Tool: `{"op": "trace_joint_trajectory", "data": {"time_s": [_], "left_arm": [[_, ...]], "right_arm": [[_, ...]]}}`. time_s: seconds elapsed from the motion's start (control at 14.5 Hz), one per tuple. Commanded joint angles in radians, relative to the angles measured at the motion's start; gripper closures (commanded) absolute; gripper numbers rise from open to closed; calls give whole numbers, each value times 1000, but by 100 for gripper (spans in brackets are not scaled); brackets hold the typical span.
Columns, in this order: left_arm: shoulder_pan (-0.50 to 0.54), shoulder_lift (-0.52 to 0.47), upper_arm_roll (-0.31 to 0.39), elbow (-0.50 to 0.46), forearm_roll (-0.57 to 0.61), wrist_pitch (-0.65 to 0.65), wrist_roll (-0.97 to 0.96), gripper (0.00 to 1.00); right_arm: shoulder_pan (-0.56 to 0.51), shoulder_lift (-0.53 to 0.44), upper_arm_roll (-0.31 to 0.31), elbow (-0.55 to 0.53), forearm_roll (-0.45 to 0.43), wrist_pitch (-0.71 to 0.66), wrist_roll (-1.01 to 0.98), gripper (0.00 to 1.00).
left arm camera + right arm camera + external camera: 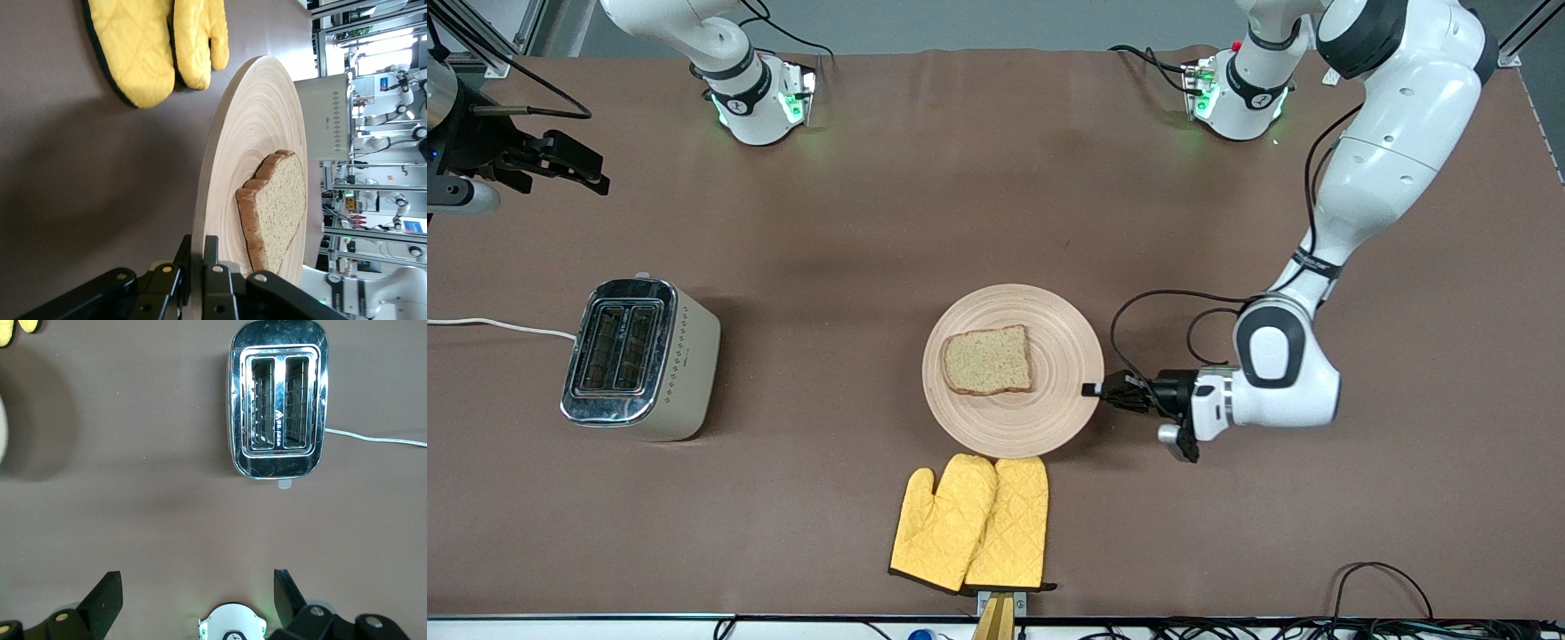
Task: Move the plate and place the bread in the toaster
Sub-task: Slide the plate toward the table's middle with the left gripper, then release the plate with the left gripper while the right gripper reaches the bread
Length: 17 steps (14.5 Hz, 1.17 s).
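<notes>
Pair of yellow quilted oven mitts (971,523) side by side, brown tablecloth (854,222)

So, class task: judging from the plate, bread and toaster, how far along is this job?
Nothing looks finished. The left hand is shut on the plate rim; the bread lies on it. The right hand waits open above the table, and the toaster slots are empty.

Bread (987,359) lies on plate (1040,418), mid-table (871,204). Toaster (640,358) stands well apart, toward right arm's end. Oven mitts (974,523) lie just beside plate, nearer the front camera. Left tool (1092,389) at plate rim on left arm's side; right tool (197,593) up over the table near the toaster.
</notes>
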Motion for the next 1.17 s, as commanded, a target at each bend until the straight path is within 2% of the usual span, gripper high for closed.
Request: {"op": "trace_joint_trajectory", "data": {"time_s": [0.0, 0.28, 0.41, 0.55, 0.62, 0.69, 0.76, 0.97, 1.11], "left_arm": [[-2, 1, -25, -65, -48, 51, 50, 100], [-27, 9, -25, -97, -48, 55, 62, 100], [-36, 23, -25, -96, -47, 55, 64, 95], [-39, 20, -24, -92, -45, 71, 62, 73], [-36, 15, -24, -92, -45, 86, 56, 59], [-33, 12, -24, -94, -42, 109, 56, 26], [-30, 1, -22, -95, -37, 144, 50, 0], [17, -28, -17, -85, -15, 148, 9, 0], [85, -78, -14, -82, 43, 144, -42, 0]], "right_arm": [[1, -22, 6, -12, -2, -6, 22, 0], [5, -16, 4, -23, 38, 6, 24, 0], [18, 16, 9, -26, 55, 47, 48, 0], [51, 41, 7, -44, 87, 83, 123, 0], [77, 42, 7, -93, 92, 127, 133, 0], [90, 41, 9, -151, 95, 188, 133, 0], [102, 39, 9, -208, 106, 257, 143, 0], [166, 54, 9, -325, 172, 458, 205, 0], [235, 94, 9, -395, 178, 630, 287, 0]]}}
